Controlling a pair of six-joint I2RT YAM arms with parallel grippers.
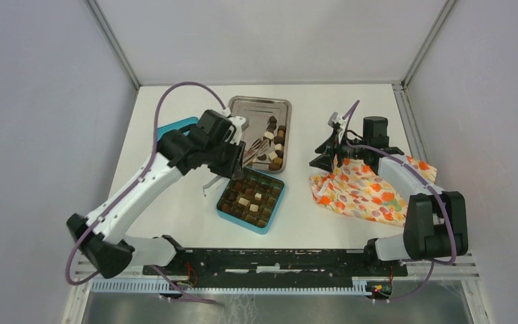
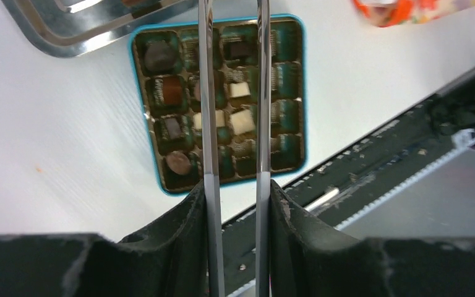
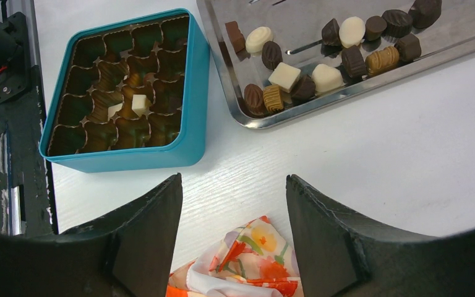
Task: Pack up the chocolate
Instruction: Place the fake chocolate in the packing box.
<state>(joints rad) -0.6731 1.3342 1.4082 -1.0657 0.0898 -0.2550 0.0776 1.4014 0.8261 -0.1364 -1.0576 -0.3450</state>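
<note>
Chocolate: several pieces sit in compartments of the teal box; many remain on the steel tray. Packing is judged partly done. Left gripper clamps tongs above the box; right gripper stands spread and empty over the cloth

This is looking like a robotics lab's test cell rather than a home or a shop: plain pale grey wall panels joined by bare aluminium frame strips are boxing in a white laminate tabletop. A white-and-black left robot arm and its matching right robot arm are sitting bolted to a black slotted metal rail at the near edge, with exposed purple cables looping along them.
</note>
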